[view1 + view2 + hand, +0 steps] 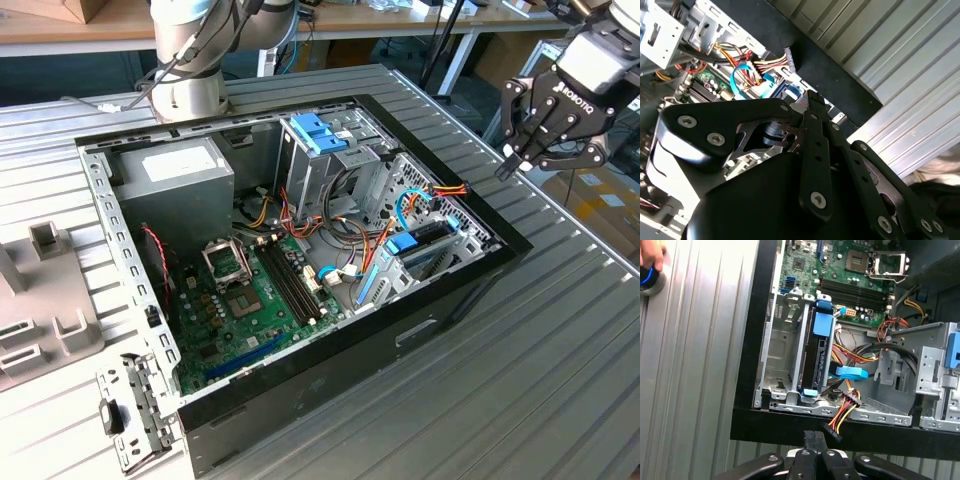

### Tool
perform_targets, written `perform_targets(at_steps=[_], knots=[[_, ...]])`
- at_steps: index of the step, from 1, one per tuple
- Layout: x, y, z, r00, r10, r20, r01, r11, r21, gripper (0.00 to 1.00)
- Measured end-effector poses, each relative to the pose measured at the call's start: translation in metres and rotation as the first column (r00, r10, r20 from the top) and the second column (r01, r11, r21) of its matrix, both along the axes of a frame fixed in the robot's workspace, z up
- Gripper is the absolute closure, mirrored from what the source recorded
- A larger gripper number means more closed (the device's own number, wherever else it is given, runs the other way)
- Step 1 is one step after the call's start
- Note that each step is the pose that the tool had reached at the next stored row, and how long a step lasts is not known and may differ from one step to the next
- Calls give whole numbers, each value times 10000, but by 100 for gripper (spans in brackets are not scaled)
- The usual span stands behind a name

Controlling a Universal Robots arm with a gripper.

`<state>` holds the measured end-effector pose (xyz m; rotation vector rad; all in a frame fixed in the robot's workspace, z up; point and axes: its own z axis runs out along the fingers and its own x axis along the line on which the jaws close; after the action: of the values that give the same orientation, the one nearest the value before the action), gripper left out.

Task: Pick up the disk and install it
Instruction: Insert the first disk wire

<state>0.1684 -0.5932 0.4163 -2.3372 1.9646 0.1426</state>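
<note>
The disk (819,360) is a dark flat drive with blue plastic side rails. It stands on edge inside the metal drive cage (785,340) at the corner of the open computer case (330,370). In the exterior view the disk (428,243) sits at the case's right end. My gripper (512,160) hangs in the air above the ribbed table, off the case's right side and apart from the disk. Its fingers (810,442) are pressed together with nothing between them, and they also meet in the second wrist view, where the gripper (807,117) hovers over the case edge.
A loose connector on red, yellow and black wires (840,420) drapes over the case rim near the disk. The grey power supply (175,175), a cage with blue latches (320,135) and the green motherboard (250,290) fill the case. A hand (650,257) rests on a blue-ringed object on the table.
</note>
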Motion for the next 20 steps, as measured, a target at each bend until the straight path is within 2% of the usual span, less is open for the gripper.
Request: perform_targets(at_steps=[2,3,4,6,8,9,11,12,15,20], knots=[[0,0,0,9995,321,0,-321,9995,-1,89],[0,0,0,9981,614,0,-614,9981,-1,89],[0,0,0,9959,906,0,-906,9959,-1,89],[0,0,0,9928,1194,0,-1194,9928,-2,89],[0,0,0,9884,1520,0,-1520,9884,-2,89],[0,0,0,9847,1740,0,-1740,9847,-1,89],[0,0,-1,9711,2386,0,-2386,9711,0,89],[0,-1,-2,9680,2511,0,-2511,9680,1,89],[0,0,-1,9549,2970,0,-2970,9549,0,89],[0,0,-1,9293,3694,0,-3694,9293,0,89]])
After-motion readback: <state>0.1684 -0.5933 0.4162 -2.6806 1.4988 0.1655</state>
